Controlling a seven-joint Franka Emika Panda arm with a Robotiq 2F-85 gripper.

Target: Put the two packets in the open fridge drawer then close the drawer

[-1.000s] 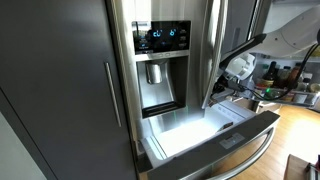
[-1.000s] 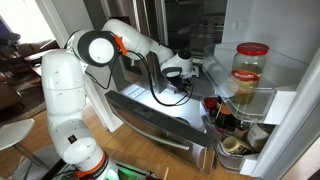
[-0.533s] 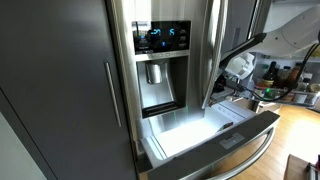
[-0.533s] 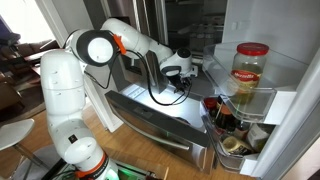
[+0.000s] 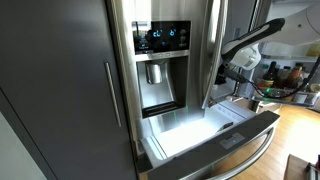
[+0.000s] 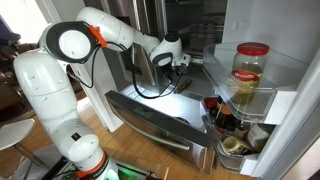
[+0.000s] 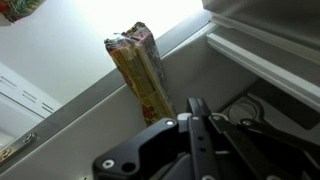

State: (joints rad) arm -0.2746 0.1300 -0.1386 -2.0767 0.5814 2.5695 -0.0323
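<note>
A yellowish packet [image 7: 140,70] lies across a grey ledge inside the fridge, up and to the left of my fingertips and apart from them. A second yellowish scrap [image 7: 15,8] shows at the top left corner; I cannot tell what it is. My gripper [image 7: 200,112] has its fingers together with nothing between them. In both exterior views it [image 5: 226,72] [image 6: 180,64] is raised at the fridge compartment, above the fridge drawer. The drawer [image 5: 215,138] [image 6: 150,112] is pulled out, bright white inside, and its curved bar handle [image 5: 245,160] faces out. A packet shows in it.
The fridge door stands open, with a red-lidded jar [image 6: 250,65] and bottles [image 6: 225,122] in its shelves. A water dispenser panel [image 5: 160,62] is on the closed door. A dark cabinet stands to the left of the fridge. The robot base [image 6: 109,170] stands next to the drawer.
My arm has lifted from just over the drawer up toward the fridge compartment. The drawer has not moved.
</note>
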